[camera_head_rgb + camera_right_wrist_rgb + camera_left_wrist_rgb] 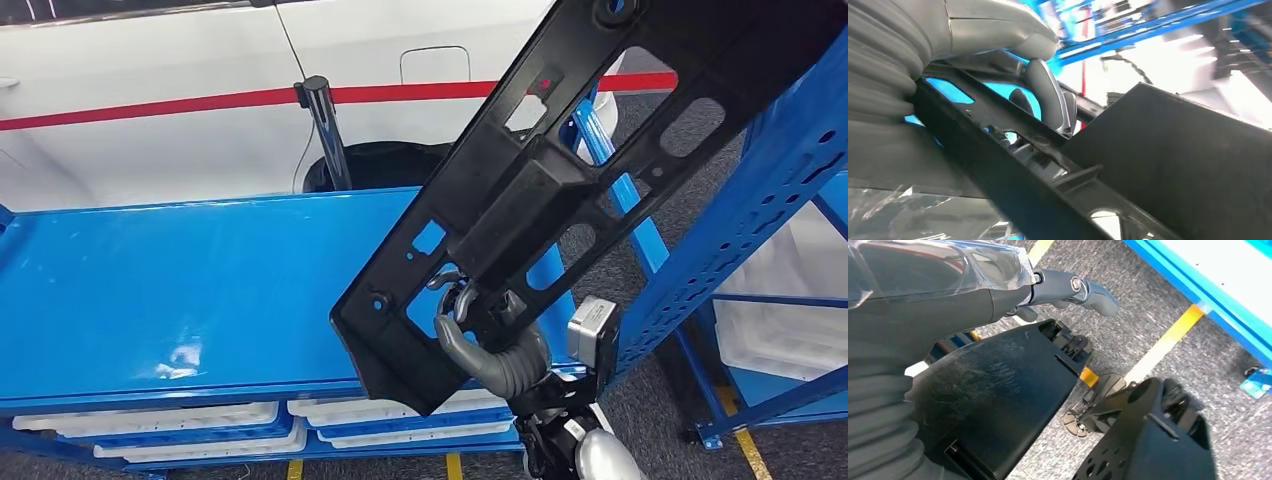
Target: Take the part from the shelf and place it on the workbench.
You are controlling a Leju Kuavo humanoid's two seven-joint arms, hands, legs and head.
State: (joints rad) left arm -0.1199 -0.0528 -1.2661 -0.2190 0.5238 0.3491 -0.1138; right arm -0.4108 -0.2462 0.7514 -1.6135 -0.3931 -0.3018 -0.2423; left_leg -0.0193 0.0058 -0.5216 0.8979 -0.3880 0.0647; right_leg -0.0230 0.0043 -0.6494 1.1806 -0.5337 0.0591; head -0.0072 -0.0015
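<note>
The part point(560, 170) is a long black plastic panel with several cut-out holes. It hangs tilted in the air, its low end over the front right of the blue workbench top point(180, 280) and its high end toward the shelf frame. My right hand point(495, 350) grips it from below near the low end. In the right wrist view the grey fingers point(1048, 95) wrap over the part's edge point(1013, 170). My left hand point(1073, 290) hangs low over the floor with its fingers stretched out and nothing in it.
A blue perforated shelf upright point(740, 210) rises on the right, close to the part. White bins point(150, 420) sit under the workbench top. Behind the bench stand a white car point(150, 60) and a dark post point(325, 130) with a red barrier belt. Yellow lines point(1168, 340) mark the grey floor.
</note>
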